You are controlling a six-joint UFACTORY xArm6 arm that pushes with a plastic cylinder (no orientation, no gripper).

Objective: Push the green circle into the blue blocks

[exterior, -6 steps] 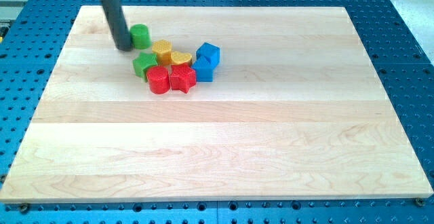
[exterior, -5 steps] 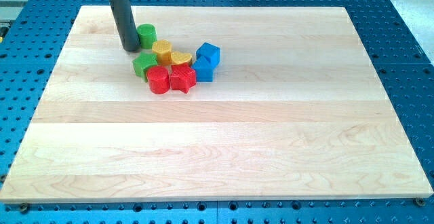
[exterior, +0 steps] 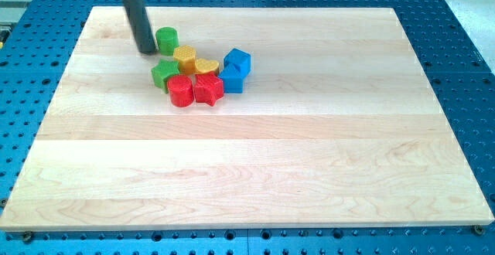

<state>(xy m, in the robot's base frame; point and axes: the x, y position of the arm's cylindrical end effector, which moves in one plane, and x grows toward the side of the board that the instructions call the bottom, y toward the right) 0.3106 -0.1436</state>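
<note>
In the camera view you are looking down at a pale, grained wooden board point(exterior: 309, 170) lying on a blue perforated metal base point(exterior: 464, 23). My tip point(exterior: 147, 52), the lower end of a smooth dark cylindrical rod with no jaws to open or close, is sitting on the board just at the view's left of the green circle point(exterior: 166, 39), close beside it; you cannot tell from here whether the two are touching. The green circle, a short matte cylinder, is standing upright at the upper left of the cluster, next to a yellow block point(exterior: 185, 56) with a rounded, faceted top. A second yellow block point(exterior: 206, 66), heart-like in outline, is lying to the right of that one. The two blue blocks point(exterior: 235, 69), angular and glossy, are sitting together at the cluster's right end, apart from the green circle with the yellow pieces between them. Below, a green star-like block point(exterior: 164, 74), a red cylinder point(exterior: 181, 90) and a red star-like block point(exterior: 207, 89) are crowding together.
</note>
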